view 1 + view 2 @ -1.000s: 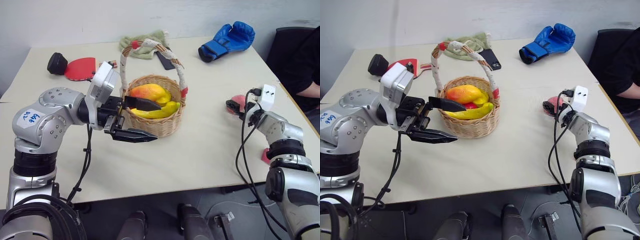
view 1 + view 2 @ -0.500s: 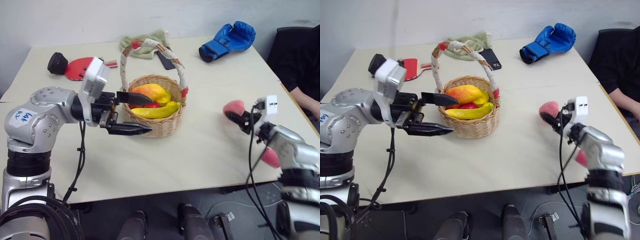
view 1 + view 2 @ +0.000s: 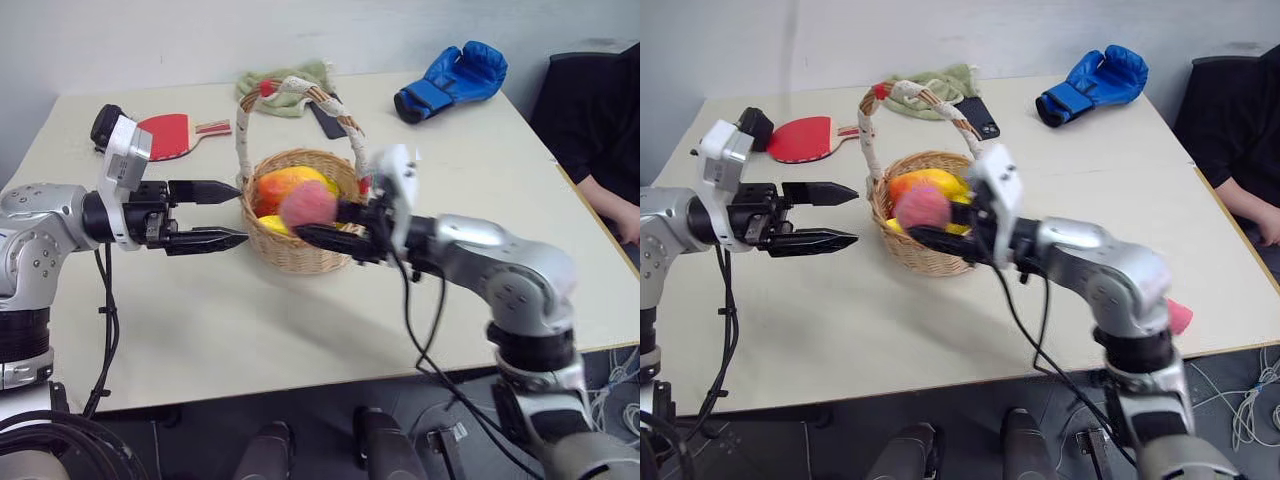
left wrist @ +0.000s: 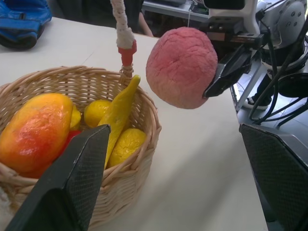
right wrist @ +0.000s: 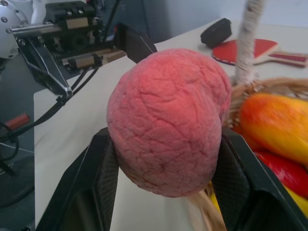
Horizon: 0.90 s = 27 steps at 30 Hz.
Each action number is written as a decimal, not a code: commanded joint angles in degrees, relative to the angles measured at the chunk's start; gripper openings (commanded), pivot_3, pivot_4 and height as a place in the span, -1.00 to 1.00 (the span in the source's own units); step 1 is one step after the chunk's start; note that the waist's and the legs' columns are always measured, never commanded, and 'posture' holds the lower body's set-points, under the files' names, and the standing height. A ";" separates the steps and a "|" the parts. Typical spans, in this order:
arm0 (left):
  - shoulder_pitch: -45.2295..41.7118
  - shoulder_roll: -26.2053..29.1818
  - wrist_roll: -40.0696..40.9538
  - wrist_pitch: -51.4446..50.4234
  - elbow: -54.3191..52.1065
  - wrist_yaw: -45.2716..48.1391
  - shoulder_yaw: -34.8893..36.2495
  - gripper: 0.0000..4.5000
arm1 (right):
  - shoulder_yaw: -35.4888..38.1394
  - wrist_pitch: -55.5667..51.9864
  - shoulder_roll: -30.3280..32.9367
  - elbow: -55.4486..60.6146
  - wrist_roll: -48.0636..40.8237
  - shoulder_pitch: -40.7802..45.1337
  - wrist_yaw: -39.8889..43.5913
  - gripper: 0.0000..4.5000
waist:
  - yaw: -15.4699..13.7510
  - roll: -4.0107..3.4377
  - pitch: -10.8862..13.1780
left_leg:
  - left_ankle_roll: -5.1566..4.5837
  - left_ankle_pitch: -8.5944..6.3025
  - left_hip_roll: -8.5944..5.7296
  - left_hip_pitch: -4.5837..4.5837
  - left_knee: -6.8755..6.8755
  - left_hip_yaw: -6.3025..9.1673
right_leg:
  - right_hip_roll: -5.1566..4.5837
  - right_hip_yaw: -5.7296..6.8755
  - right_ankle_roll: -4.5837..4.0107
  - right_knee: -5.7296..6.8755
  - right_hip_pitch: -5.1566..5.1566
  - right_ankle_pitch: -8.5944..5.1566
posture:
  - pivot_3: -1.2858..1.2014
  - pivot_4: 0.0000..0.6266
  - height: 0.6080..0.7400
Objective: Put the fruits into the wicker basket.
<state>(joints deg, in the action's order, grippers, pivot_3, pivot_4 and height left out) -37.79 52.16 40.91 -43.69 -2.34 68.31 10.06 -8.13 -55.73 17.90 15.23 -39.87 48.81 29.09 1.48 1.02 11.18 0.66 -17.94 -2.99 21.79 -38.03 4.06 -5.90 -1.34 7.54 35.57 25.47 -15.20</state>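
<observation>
Here the right end effector (image 3: 322, 222) pinches the pink-red peach (image 3: 307, 205) between its two black fingers, holding it in the air at the near rim of the wicker basket (image 3: 300, 250). The mango (image 3: 283, 186) already lies inside (beside yellow fruits). The left end effector (image 3: 222, 214) hovers just beside the basket, fingers spread and empty, above the surface (image 3: 250, 320).
</observation>
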 commanded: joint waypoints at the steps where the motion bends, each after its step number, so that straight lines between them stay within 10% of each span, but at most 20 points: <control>1: 0.26 -0.52 1.17 0.76 -3.46 -0.92 1.53 1.00 | -1.77 4.63 -1.97 -8.78 7.35 3.98 -2.45 0.00 | 0.10 0.01 -0.01 | -0.01 0.00 -0.03 0.02 -0.02 -0.06 | -0.03 0.01 0.00 0.01 0.02 0.00 | 0.03 -0.52 1.00; 7: 1.09 -1.65 2.34 0.37 -5.73 -1.62 2.09 1.00 | 2.30 0.89 -2.14 -4.92 3.68 3.99 -0.35 0.84 | 0.20 0.01 -0.01 | -0.02 0.01 -0.02 0.31 -0.04 -0.04 | -0.05 0.10 0.00 0.06 0.31 0.00 | 0.03 -0.52 1.00; 15: -1.84 -4.10 2.43 1.00 -4.95 -0.78 -0.82 1.00 | 17.66 -12.49 1.88 12.50 -11.72 -3.63 -6.45 0.84 | -0.11 0.02 -0.01 | 0.01 0.03 0.04 0.39 -0.08 -0.01 | -0.05 0.20 -0.01 0.15 0.39 0.00 | 0.03 -0.52 1.00; 27: -10.85 -10.11 -0.46 3.88 1.36 2.22 -7.06 1.00 | 16.63 -4.17 4.29 9.51 0.37 -8.52 -16.52 0.84 | 0.39 0.02 -0.01 | -0.14 0.13 -0.23 0.28 -0.05 -0.10 | -0.24 0.22 0.04 0.20 0.28 0.03 | 0.03 -0.52 1.00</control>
<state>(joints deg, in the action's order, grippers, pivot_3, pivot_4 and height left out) -47.01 42.06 40.43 -40.60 -0.87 70.20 2.70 9.45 -63.14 22.91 25.43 -41.51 39.25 13.16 1.87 1.04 11.17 0.52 -17.80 -3.22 22.08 -38.08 3.96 -6.14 -1.12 7.58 35.77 25.76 -15.17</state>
